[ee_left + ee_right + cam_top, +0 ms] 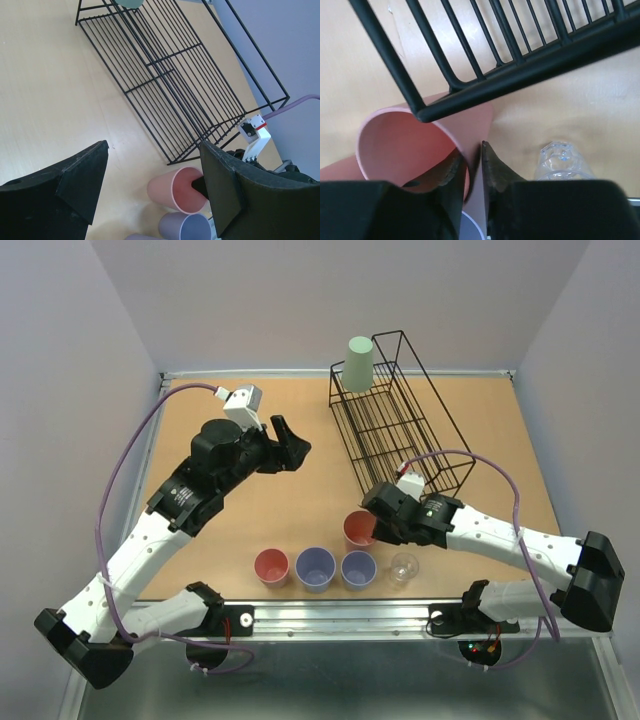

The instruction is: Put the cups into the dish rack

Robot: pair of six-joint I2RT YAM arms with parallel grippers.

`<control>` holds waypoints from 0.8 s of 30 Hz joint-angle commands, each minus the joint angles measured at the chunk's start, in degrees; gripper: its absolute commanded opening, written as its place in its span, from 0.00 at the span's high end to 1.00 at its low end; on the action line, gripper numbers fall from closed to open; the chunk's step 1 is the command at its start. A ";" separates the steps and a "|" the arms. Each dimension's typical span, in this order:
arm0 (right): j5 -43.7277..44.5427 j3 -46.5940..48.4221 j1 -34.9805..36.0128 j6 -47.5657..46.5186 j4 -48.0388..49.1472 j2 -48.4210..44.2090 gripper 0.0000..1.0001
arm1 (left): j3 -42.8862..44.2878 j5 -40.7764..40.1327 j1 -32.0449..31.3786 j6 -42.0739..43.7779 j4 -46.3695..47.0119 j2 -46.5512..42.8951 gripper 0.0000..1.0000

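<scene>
Bright, even light falls from above. In the sharp overhead view, the dish rack [395, 420] throws only faint, thin shadows onto the surface [290, 510] beneath it. In the left wrist view the surface left of the rack is washed out to pale cream, and the left tool [152, 155] in front of the rack is a dark, soft-edged mass. In the right wrist view the rack's wires, close to the lens, look thick and blurred. Below them the right tool [471, 155] is near-black, the salmon-red cup [405, 145] is shaded inside and the clear cup [560, 157] glints.

A robotics lab bench: plain lavender walls [300, 300] enclose a wooden table [280, 510] with a metal mounting rail [330, 615].
</scene>
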 commanded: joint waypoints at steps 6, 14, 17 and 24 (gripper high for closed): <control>-0.88 0.66 -0.02 -1.50 2.29 -0.98 1.00 | 0.79 -0.47 -0.29 2.02 1.63 0.50 0.16; 1.92 12.52 -0.10 -4.75 -0.33 -0.80 0.99 | 9.56 -2.12 -0.11 3.96 -4.60 5.60 0.01; 4.82 20.95 -0.10 -7.12 -1.48 -0.01 1.00 | 15.88 0.57 1.02 3.17 -8.12 8.23 0.01; 12.74 34.14 -0.10 -10.21 -1.22 -2.20 1.00 | 24.88 16.47 7.17 -4.03 -6.03 10.53 0.01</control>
